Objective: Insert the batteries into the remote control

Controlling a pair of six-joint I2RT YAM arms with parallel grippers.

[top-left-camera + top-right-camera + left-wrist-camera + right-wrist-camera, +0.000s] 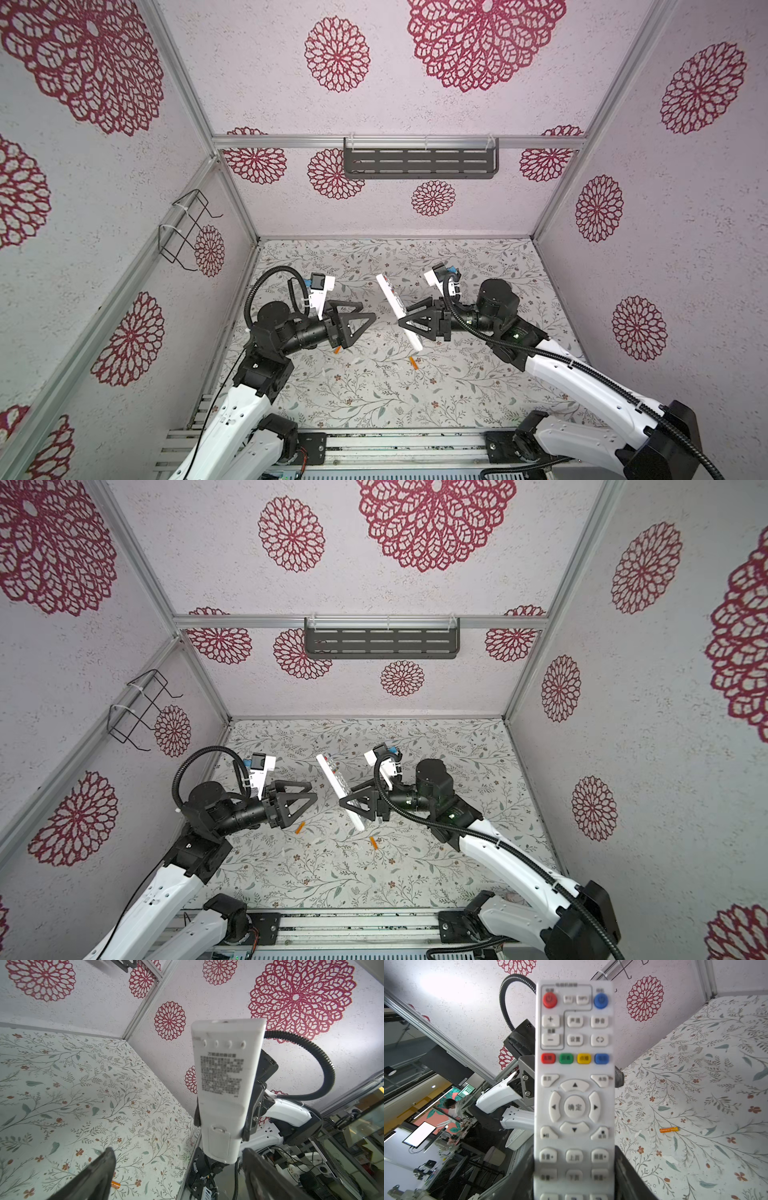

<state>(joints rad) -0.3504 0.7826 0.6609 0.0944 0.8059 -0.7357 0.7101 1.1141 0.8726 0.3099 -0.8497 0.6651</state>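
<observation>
Right gripper (402,316) clamps the remote (388,293), holding it off the mat (374,395), long axis slanting away, back facing the empty, wide-open left gripper (369,313) just beside it; one battery (337,350) lies left of the remote's near end, the other battery (414,363) just under it

A robotics lab: an aluminium frame (399,142) carries flower-patterned walls (249,83); beyond it are a monitor (420,1134) and a seated person (451,1105).
</observation>
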